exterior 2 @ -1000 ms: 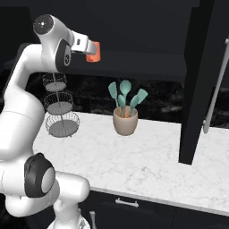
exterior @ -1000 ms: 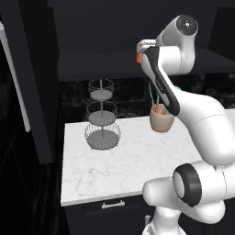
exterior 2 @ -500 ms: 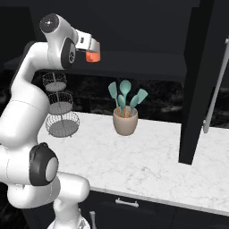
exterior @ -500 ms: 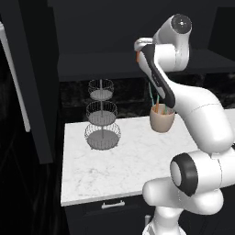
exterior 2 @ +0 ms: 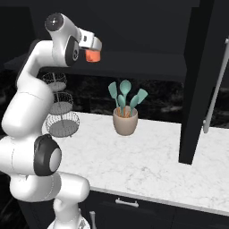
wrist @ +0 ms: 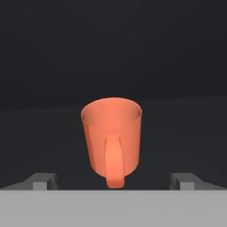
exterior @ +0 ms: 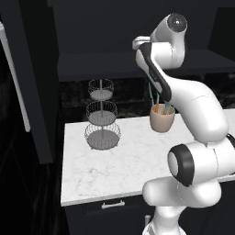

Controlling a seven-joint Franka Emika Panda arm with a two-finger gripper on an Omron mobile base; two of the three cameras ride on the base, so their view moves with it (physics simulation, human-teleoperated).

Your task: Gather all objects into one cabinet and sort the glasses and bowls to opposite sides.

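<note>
A: Left to right, what's there?

B: A 3-tier wire basket stand [exterior: 102, 114] on the white marble counter [exterior: 124, 160], then a beige pot of teal utensils [exterior 2: 125, 120], then the open cabinet door [exterior 2: 199, 85] with its long silver bar handle [exterior 2: 216, 85].

A: And the gripper [wrist: 113, 181]?

B: Jaws spread wide, holding nothing. The orange-red mug [wrist: 113, 136] stands upright between the fingertips [wrist: 43, 181], handle towards the camera, on the dark cabinet shelf [wrist: 186, 119].

A: Progress?

B: 1 mug looks placed. I see no bowl or other cups, so gathering and sorting likely remain.
</note>
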